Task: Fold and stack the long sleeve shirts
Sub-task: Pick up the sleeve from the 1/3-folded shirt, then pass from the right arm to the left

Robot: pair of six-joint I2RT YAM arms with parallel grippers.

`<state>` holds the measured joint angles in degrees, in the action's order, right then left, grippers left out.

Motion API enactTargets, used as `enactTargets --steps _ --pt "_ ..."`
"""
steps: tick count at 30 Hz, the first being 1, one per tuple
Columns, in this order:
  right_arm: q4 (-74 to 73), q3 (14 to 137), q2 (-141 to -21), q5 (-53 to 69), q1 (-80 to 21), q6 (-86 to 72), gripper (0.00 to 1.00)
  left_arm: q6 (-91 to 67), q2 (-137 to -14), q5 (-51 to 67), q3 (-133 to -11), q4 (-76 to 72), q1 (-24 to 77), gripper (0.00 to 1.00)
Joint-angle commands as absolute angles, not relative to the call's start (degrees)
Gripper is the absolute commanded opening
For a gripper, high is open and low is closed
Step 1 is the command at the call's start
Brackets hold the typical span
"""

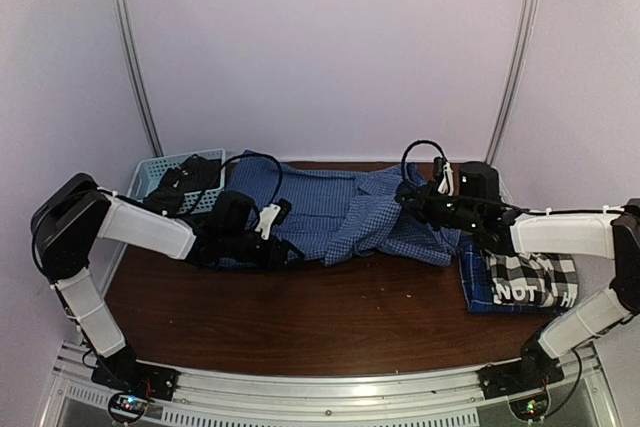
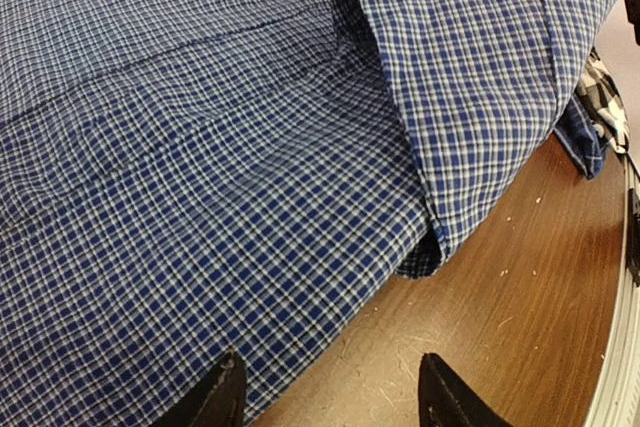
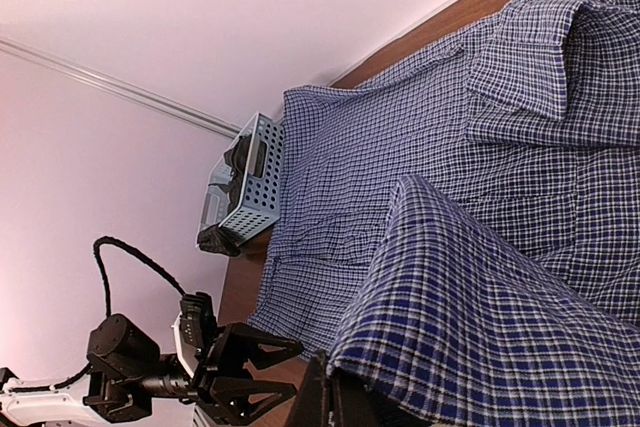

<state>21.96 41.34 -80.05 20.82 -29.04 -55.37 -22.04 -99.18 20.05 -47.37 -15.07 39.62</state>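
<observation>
Left arm [image 1: 150, 227] low, jaws apart; right arm [image 1: 560, 235] pinches blue shirt [image 1: 320, 197].

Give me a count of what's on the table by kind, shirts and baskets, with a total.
Shirts: 3 (blue check shirt, black-and-white plaid shirt, dark blue plaid shirt)
Baskets: 1 (light blue basket)
Total: 4

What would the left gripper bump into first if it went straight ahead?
Most likely the blue checked shirt: the open left gripper points across its near edge toward the folded-over part. Depth is unclear; it might touch the wooden table first.
</observation>
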Motion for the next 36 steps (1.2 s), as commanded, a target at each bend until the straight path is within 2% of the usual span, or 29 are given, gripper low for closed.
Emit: enactTargets --steps 1,7,15,21,33,36 --pt "21.28 42.98 -78.62 22.27 -28.29 -56.12 0.0 -19.74 -99.84 17.75 -46.83 -17.61 41.34 0.6" --pt "24.32 43.18 -78.83 25.8 -28.02 -58.9 0.0 -17.75 -99.88 15.83 -46.32 -17.84 42.81 0.61" --pt "27.12 42.65 -78.78 27.69 -27.6 -61.41 0.0 -14.02 -99.95 19.67 -46.84 -21.53 48.05 0.6" --pt "27.77 42.28 -79.1 27.95 -27.64 -61.61 0.0 -14.57 -103.99 19.81 -51.52 -21.09 50.27 0.52" --pt "28.14 41.23 -78.49 27.96 -27.6 -61.5 0.0 -12.67 -113.06 16.9 -60.05 -20.01 50.92 0.55" --pt "28.22 40.9 -78.4 27.89 -27.6 -61.44 0.0 -12.51 -114.48 16.27 -61.33 -20.35 50.89 0.48"
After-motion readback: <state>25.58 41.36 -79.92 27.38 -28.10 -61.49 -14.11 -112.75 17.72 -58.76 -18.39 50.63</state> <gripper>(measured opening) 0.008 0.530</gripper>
